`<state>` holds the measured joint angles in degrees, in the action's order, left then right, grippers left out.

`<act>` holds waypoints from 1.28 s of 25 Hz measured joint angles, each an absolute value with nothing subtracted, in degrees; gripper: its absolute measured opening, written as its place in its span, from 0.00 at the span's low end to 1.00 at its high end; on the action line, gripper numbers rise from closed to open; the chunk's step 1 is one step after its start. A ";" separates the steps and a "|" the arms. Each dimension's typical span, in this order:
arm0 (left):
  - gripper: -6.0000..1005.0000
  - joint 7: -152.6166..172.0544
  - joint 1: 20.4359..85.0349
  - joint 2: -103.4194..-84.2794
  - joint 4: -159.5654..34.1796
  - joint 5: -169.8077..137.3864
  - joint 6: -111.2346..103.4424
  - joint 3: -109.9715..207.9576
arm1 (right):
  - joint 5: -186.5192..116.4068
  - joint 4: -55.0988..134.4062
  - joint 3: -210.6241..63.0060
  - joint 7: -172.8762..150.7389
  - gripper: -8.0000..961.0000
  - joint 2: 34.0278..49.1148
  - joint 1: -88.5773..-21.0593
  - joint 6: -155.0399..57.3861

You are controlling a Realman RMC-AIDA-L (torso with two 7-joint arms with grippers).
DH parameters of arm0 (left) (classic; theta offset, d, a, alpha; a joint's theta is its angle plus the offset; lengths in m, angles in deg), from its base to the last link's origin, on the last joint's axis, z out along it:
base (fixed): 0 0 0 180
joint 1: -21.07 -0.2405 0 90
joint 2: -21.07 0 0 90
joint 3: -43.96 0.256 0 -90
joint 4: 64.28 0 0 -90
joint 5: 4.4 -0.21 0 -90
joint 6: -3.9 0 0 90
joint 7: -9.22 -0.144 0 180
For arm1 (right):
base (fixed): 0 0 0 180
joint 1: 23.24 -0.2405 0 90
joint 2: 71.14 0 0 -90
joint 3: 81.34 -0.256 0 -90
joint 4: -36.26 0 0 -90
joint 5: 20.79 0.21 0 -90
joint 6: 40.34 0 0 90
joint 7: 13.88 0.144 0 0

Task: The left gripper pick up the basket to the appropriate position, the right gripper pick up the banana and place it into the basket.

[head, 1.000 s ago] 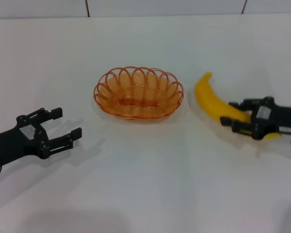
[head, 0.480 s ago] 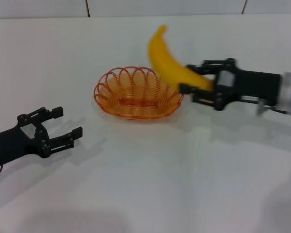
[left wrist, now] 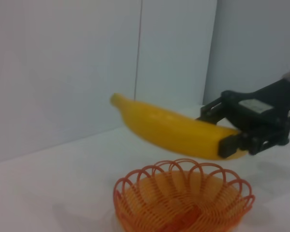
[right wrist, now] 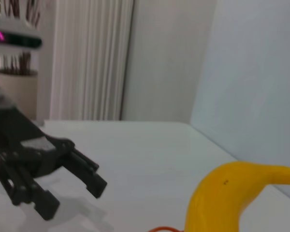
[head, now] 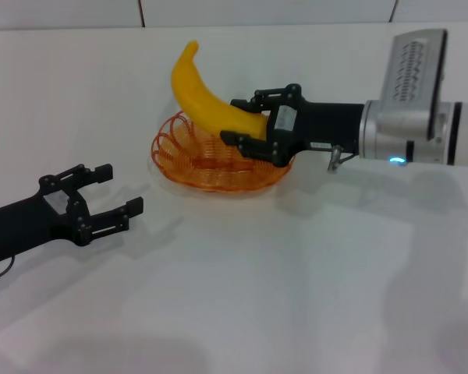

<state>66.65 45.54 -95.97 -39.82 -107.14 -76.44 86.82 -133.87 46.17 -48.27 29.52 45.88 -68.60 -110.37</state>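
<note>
The orange wire basket (head: 199,160) sits on the white table in the middle; it also shows in the left wrist view (left wrist: 183,200). My right gripper (head: 242,121) is shut on the yellow banana (head: 207,101) and holds it in the air above the basket, its free tip pointing up and away. The banana also shows in the left wrist view (left wrist: 174,128) and the right wrist view (right wrist: 232,195). My left gripper (head: 117,191) is open and empty, low over the table to the left of the basket, apart from it. It also shows in the right wrist view (right wrist: 75,181).
The white table (head: 296,280) stretches around the basket. A pale wall (head: 257,12) runs along its far edge. My right arm's white cylinder (head: 421,125) reaches in from the right above the table.
My right gripper has lifted the banana off the table on the right and carried it left, over the basket. My left gripper has shifted slightly toward the basket.
</note>
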 joint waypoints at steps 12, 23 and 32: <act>0.83 66.57 45.79 -95.95 -40.45 -107.14 -76.43 86.89 | -133.95 44.41 -47.78 27.93 0.57 46.06 -68.79 -109.57; 0.83 66.41 45.27 -95.91 -40.51 -107.14 -76.43 86.68 | -130.82 49.44 -48.05 31.19 0.80 45.31 -64.55 -119.54; 0.83 66.29 45.11 -95.91 -40.48 -107.14 -76.43 86.67 | -130.80 61.97 -47.97 38.33 0.88 44.56 -53.87 -129.86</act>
